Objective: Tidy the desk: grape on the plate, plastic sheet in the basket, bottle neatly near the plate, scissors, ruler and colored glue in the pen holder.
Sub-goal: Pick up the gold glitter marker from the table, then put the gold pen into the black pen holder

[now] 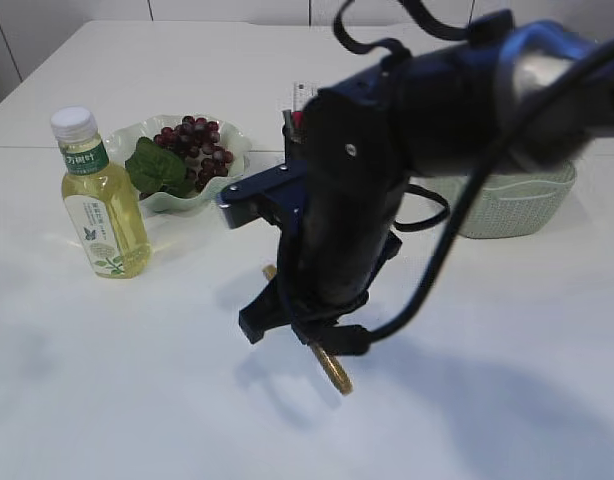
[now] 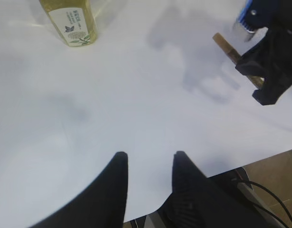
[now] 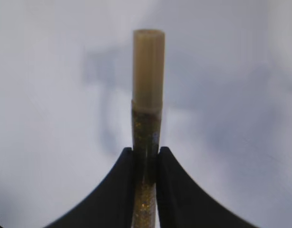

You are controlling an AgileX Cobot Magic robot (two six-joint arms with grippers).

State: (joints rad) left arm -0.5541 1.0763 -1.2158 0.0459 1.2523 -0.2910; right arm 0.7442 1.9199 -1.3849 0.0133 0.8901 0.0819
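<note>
**A:** Glue stick point(image 1: 336, 373) first. From the outside camera, where is it?

**B:** Low in the middle of the frame, sticking out below the right gripper point(image 1: 309, 335), tilted down toward the lower right, gold end nearest us. It hangs above the bare table point(image 1: 137, 400). The pen holder point(image 1: 291, 125) peeks out behind the arm, higher in the frame, so I judge the carry runs up and away, between the plate and the basket point(image 1: 522, 205).

**A:** And the rest?

**B:** Grapes point(image 1: 195, 140) sit on the plate point(image 1: 122, 140), upper left; the bottle point(image 1: 99, 205) stands just beside it.

**A:** Left wrist camera?

**B:** The left gripper point(image 2: 148, 164) at the bottom edge has its jaws parted with nothing between them. The glue stick shows at upper right, well away, so the right arm is plainly nearer.

**A:** Right wrist camera?

**B:** The right gripper point(image 3: 146, 159) is clamped on the glittery barrel of the glue stick point(image 3: 148, 76). Its long axis runs straight up the frame, pale cap outermost, in line with the jaws. To drop it in the holder I think that axis needs turning upright.
</note>
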